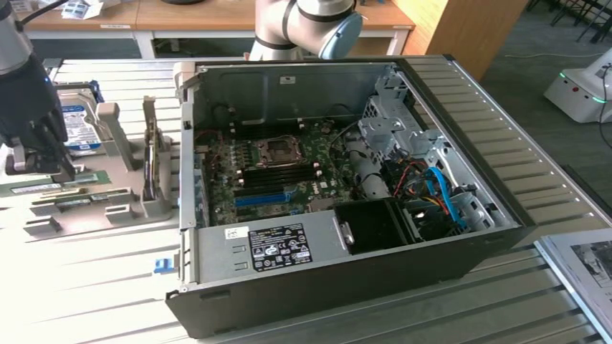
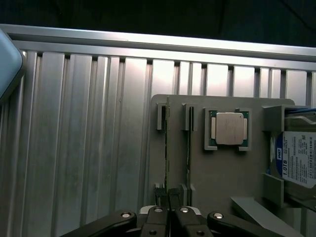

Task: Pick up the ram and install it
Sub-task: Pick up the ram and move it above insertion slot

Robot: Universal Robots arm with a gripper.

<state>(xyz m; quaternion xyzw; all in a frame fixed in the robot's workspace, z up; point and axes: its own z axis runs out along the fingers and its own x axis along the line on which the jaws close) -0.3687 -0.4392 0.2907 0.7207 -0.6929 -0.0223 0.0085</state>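
Closest to the wrist camera, the gripper [image 2: 167,195] is seen from behind, with its black linkages spread to either side. The jaws are clenched on the near end of the ram [image 2: 167,143], a thin green stick that is seen edge-on and is held above a grey holder [image 2: 217,173]. A second stick [image 2: 188,143] is set parallel to it in a slot, just beside it and untouched by the jaws. Further along the same holder, a square silver processor [image 2: 229,128] is seated in its own recess. A hard drive [image 2: 296,160] with a blue and white label is propped at the holder's edge beyond the processor. The holder is carried by a ribbed metal desk [image 2: 74,148].

In the exterior view, the gripper is found at that view's left, placed low over the holder, with the hard drive standing just behind it. An open computer case [image 1: 459,236] is laid on its side at the centre of the desk, apart from the holder. Inside it, a green motherboard [image 1: 225,179] is exposed, with a processor socket [image 1: 279,148] and dark memory slots [image 1: 277,170] next to that socket. A labelled power supply [image 1: 277,244] is fitted along the case's near wall, and blue and red cables [image 1: 440,190] are bundled at the exterior view's right. A joint of the arm [image 1: 330,29] is seen behind the case.
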